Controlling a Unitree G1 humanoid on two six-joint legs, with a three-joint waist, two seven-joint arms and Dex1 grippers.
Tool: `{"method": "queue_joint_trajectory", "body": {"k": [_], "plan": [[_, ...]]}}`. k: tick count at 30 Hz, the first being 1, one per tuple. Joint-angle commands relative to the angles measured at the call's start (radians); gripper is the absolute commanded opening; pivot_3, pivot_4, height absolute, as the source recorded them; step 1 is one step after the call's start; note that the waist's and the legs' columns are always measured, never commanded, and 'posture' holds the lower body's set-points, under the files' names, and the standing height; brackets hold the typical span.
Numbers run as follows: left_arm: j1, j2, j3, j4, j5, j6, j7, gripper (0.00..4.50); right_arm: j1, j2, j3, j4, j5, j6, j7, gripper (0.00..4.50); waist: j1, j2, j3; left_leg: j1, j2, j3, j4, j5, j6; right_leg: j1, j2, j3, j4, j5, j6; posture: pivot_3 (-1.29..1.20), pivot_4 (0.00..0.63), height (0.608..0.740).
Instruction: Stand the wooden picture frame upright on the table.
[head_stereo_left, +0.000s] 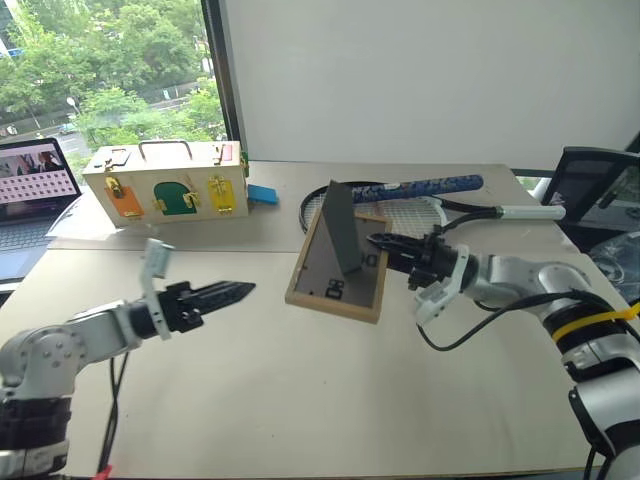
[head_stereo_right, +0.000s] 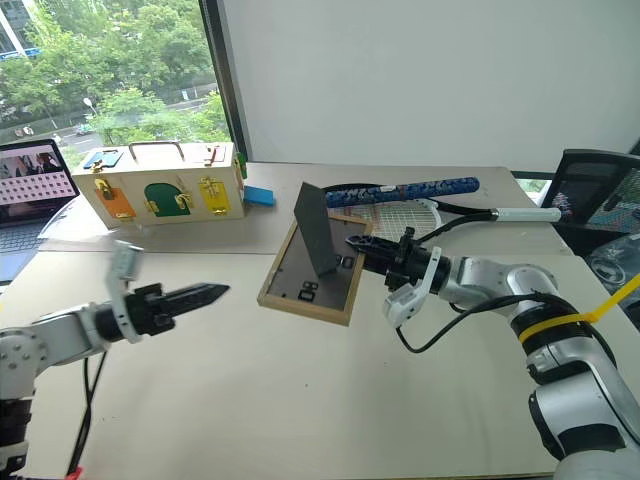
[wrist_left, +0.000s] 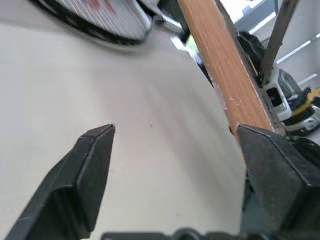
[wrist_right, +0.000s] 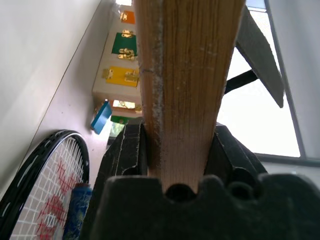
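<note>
While frame (head_stereo_left: 336, 268) is clamped tilted by right gripper (head_stereo_left: 383, 246), left gripper (head_stereo_left: 235, 292) spread empty; standing on table (head_stereo_left: 300, 400) left undone.

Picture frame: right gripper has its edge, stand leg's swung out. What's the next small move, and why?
Probably tip the picture frame up about its lower edge until the stand leg can reach the table. The right gripper is shut on its right edge, the frame leans back-side up, and the left gripper is open and apart from it.
</note>
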Motion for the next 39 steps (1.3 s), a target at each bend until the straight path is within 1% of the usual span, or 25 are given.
{"method": "queue_joint_trajectory", "body": {"k": [1, 2, 3, 4, 5, 6, 7, 9, 11, 13, 17, 25, 28, 32, 36, 39], "plan": [[0.067, 0.061, 0.04, -0.06, 0.079, -0.085, -0.14, 4.5, -0.024, 0.085, 0.008, 0.053, 0.551, 0.092, 0.435, 1.21, -0.005, -0.001, 0.001, 0.001, 0.0, 0.0, 0.0, 0.0, 0.001, 0.001, 0.0, 0.0, 0.0, 0.0, 0.0, 0.0, 0.15, 0.71], [0.087, 0.077, 0.04, -0.068, 0.098, -0.095, -0.161, 4.5, -0.005, 0.127, -0.013, 0.008, 0.759, 0.232, 0.635, 1.21, -0.008, -0.001, 0.001, 0.002, 0.0, 0.0, 0.0, -0.001, 0.001, 0.002, 0.0, 0.0, 0.0, 0.0, 0.0, 0.0, 0.15, 0.71], [0.103, 0.082, 0.041, -0.075, 0.119, -0.113, -0.175, 4.5, 0.004, 0.171, -0.049, -0.034, 0.915, 0.393, 0.788, 1.21, -0.009, -0.002, 0.001, 0.002, 0.0, 0.0, 0.0, -0.001, 0.001, 0.002, 0.0, 0.0, 0.0, 0.0, 0.0, 0.0, 0.15, 0.71], [0.113, 0.086, 0.04, -0.08, 0.137, -0.128, -0.184, 4.5, 0.01, 0.199, -0.075, -0.065, 1.027, 0.509, 0.899, 1.21, -0.009, -0.002, 0.001, 0.002, 0.001, -0.001, 0.0, -0.001, 0.001, 0.003, 0.0, 0.0, 0.0, 0.0, 0.0, 0.0, 0.15, 0.71], [0.129, 0.082, 0.039, -0.094, 0.168, -0.162, -0.195, 4.5, 0.004, 0.235, -0.11, -0.102, 1.148, 0.705, 1.0, 1.21, -0.008, -0.001, 0.002, 0.001, 0.001, -0.001, 0.001, -0.001, 0.001, 0.003, 0.0, -0.001, 0.001, 0.0, 0.0, 0.0, 0.15, 0.71], [0.139, 0.075, 0.038, -0.108, 0.19, -0.191, -0.207, 4.5, -0.007, 0.255, -0.131, -0.114, 1.201, 0.85, 1.046, 1.21, -0.006, -0.001, 0.002, 0.001, 0.001, -0.001, 0.001, -0.001, 0.001, 0.002, 0.0, -0.001, 0.001, 0.0, 0.0, 0.0, 0.15, 0.71], [0.146, 0.07, 0.038, -0.117, 0.205, -0.21, -0.216, 4.5, -0.014, 0.266, -0.147, -0.127, 1.23, 0.952, 1.076, 1.21, -0.002, 0.0, 0.003, 0.001, 0.001, -0.001, 0.001, -0.001, 0.001, 0.002, 0.0, -0.002, 0.001, 0.0, 0.0, 0.0, 0.15, 0.71], [0.154, 0.058, 0.034, -0.133, 0.224, -0.235, -0.221, 4.5, -0.022, 0.287, -0.179, -0.139, 1.262, 1.129, 1.082, 1.21, 0.011, 0.0, 0.003, 0.001, 0.001, -0.001, 0.001, -0.001, 0.001, 0.002, 0.0, -0.002, 0.001, 0.0, 0.0, 0.0, 0.15, 0.71], [0.16, 0.052, 0.023, -0.143, 0.234, -0.241, -0.225, 4.5, -0.019, 0.312, -0.209, -0.163, 1.326, 1.347, 1.092, 1.21, 0.019, 0.0, 0.003, 0.0, 0.001, -0.001, 0.001, -0.001, 0.001, 0.0, 0.001, -0.003, 0.001, 0.0, 0.0, 0.0, 0.15, 0.71], [0.174, 0.06, 0.013, -0.145, 0.224, -0.221, -0.261, 4.5, -0.001, 0.324, -0.209, -0.202, 1.365, 1.51, 1.139, 1.21, 0.02, 0.0, 0.003, 0.0, 0.001, -0.001, 0.001, -0.001, 0.001, -0.001, 0.001, -0.002, 0.001, -0.001, -0.001, 0.0, 0.15, 0.71], [0.19, 0.065, -0.012, -0.147, 0.275, -0.254, -0.287, 4.5, 0.04, 0.346, -0.221, -0.235, 1.362, 1.632, 1.185, 1.2, 0.02, 0.001, 0.004, -0.003, 0.001, -0.001, 0.0, -0.001, 0.002, -0.003, 0.001, -0.002, 0.001, -0.001, -0.001, 0.0, 0.15, 0.71], [0.169, 0.057, -0.025, -0.133, 0.3, -0.254, -0.291, 4.5, 0.106, 0.387, -0.286, -0.213, 1.365, 1.742, 1.207, 1.2, 0.02, 0.001, 0.004, -0.005, 0.001, -0.001, 0.001, -0.001, 0.002, -0.005, 0.001, -0.003, 0.001, -0.001, -0.001, 0.0, 0.15, 0.71], [0.158, 0.053, -0.035, -0.129, 0.314, -0.26, -0.288, 4.5, 0.13, 0.411, -0.304, -0.203, 1.355, 1.744, 1.211, 1.2, 0.02, 0.001, 0.004, -0.005, 0.002, -0.001, 0.001, -0.001, 0.002, -0.005, 0.001, -0.003, 0.001, -0.001, -0.001, 0.0, 0.15, 0.71], [0.146, 0.048, -0.051, -0.124, 0.341, -0.267, -0.277, 4.5, 0.168, 0.449, -0.297, -0.179, 1.311, 1.688, 1.222, 1.2, 0.018, 0.001, 0.004, -0.004, 0.002, -0.001, 0.001, -0.001, 0.002, -0.005, 0.001, -0.003, 0.001, -0.001, -0.001, 0.0, 0.15, 0.71], [0.129, 0.05, -0.054, -0.116, 0.354, -0.277, -0.276, 4.5, 0.234, 0.445, -0.244, -0.215, 1.266, 1.657, 1.281, 1.2, 0.018, 0.001, 0.003, -0.004, 0.002, -0.001, 0.001, -0.001, 0.002, -0.004, 0.001, -0.003, 0.001, -0.001, -0.001, 0.0, 0.15, 0.71], [0.123, 0.046, -0.055, -0.114, 0.359, -0.276, -0.275, 4.5, 0.26, 0.443, -0.235, -0.236, 1.237, 1.625, 1.293, 1.2, 0.017, 0.001, 0.003, -0.004, 0.002, -0.001, 0.001, -0.001, 0.002, -0.004, 0.001, -0.003, 0.001, -0.002, -0.001, 0.0, 0.15, 0.71]]}}
